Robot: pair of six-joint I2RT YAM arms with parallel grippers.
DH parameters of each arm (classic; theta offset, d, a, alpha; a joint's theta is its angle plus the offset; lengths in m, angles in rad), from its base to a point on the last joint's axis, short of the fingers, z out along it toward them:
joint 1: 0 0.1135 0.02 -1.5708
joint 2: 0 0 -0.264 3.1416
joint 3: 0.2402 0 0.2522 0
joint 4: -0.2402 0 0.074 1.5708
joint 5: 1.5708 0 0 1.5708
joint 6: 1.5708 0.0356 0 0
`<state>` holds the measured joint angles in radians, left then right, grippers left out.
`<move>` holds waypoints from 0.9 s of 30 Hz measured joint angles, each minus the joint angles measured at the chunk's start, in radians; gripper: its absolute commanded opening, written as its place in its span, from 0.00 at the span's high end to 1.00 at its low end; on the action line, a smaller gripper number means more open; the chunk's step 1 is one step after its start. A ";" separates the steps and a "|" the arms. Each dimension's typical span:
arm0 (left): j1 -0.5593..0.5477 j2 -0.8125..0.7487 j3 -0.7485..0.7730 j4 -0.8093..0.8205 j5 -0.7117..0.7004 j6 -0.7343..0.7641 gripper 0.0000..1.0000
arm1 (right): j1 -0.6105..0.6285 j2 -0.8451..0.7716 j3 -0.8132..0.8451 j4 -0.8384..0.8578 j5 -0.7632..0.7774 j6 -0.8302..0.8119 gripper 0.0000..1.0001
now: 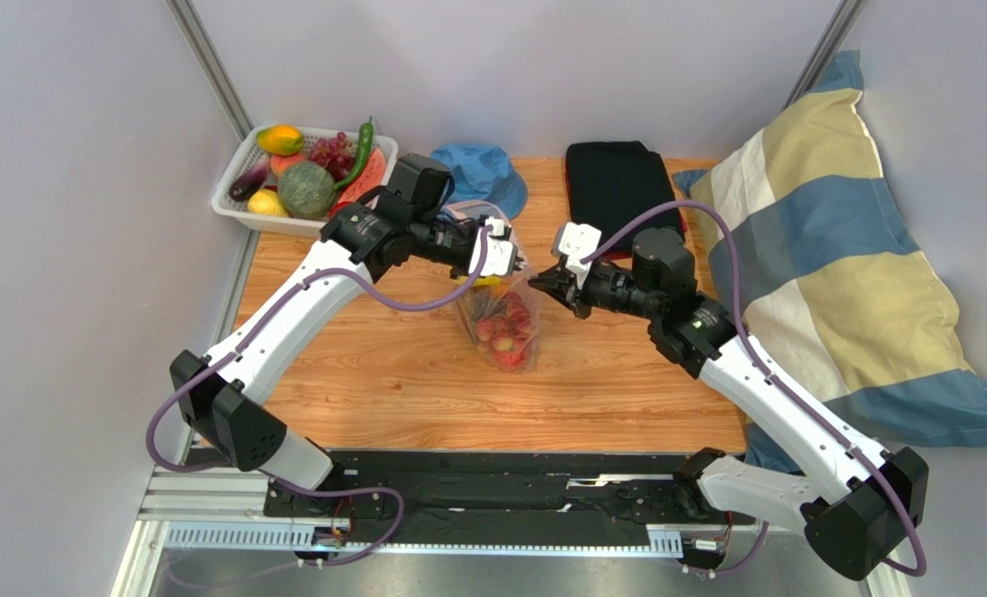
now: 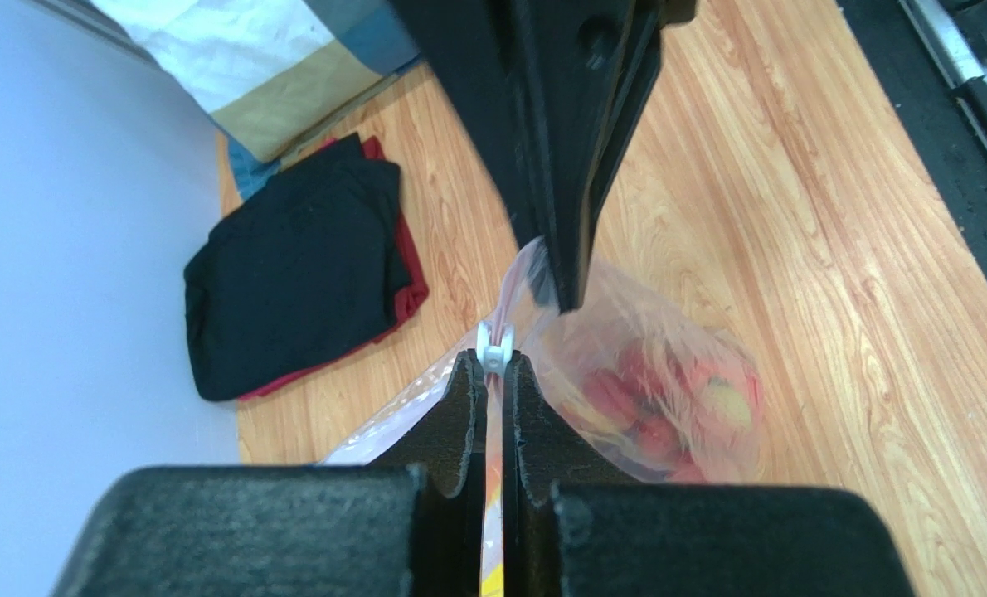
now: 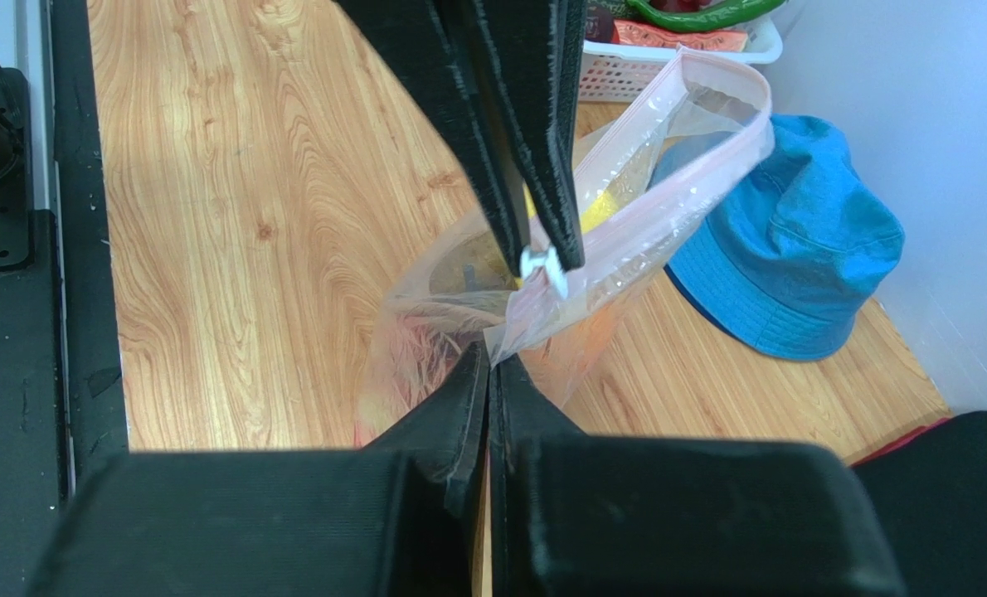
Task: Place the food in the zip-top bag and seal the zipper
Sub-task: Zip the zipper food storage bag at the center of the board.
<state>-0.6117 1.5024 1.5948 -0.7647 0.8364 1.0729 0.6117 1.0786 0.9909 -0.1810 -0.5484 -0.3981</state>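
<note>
The clear zip-top bag (image 1: 509,330) hangs between my two grippers over the table's middle, with red and yellow toy food (image 2: 642,411) inside. My left gripper (image 2: 494,361) is shut on the pinkish zipper (image 3: 698,149), with the white slider (image 2: 495,345) right at its fingertips. My right gripper (image 3: 489,355) is shut on the bag's top edge close beside the slider (image 3: 538,264). In the top view the left gripper (image 1: 511,259) and the right gripper (image 1: 546,284) nearly touch. More food (image 1: 305,187) lies in the white basket (image 1: 231,199).
A blue bucket hat (image 1: 486,174) lies behind the bag and shows in the right wrist view (image 3: 785,249). A folded black cloth (image 1: 621,184) is at the back right. A striped pillow (image 1: 823,249) lies along the right edge.
</note>
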 measured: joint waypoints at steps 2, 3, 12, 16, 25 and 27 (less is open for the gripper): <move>0.013 0.014 0.010 -0.010 -0.002 0.001 1.00 | -0.005 -0.010 -0.009 0.005 0.000 0.000 1.00; 0.018 0.018 0.012 -0.014 -0.004 0.004 1.00 | -0.006 -0.016 -0.012 0.005 0.000 0.000 1.00; 0.051 0.027 0.013 -0.039 -0.032 0.037 1.00 | -0.026 -0.067 -0.029 0.004 0.001 0.000 1.00; 0.109 0.034 0.013 -0.053 -0.047 0.045 1.00 | -0.040 -0.079 -0.030 0.004 0.019 0.000 1.00; 0.233 0.038 0.013 -0.093 -0.102 0.082 1.00 | -0.100 -0.094 -0.037 0.005 0.064 0.005 1.00; 0.257 0.037 0.013 -0.098 -0.116 0.091 1.00 | -0.111 -0.101 -0.039 0.005 0.072 0.006 1.00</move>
<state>-0.3546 1.5391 1.6077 -0.8627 0.7200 1.1641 0.5007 0.9775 0.9520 -0.1764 -0.4763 -0.3923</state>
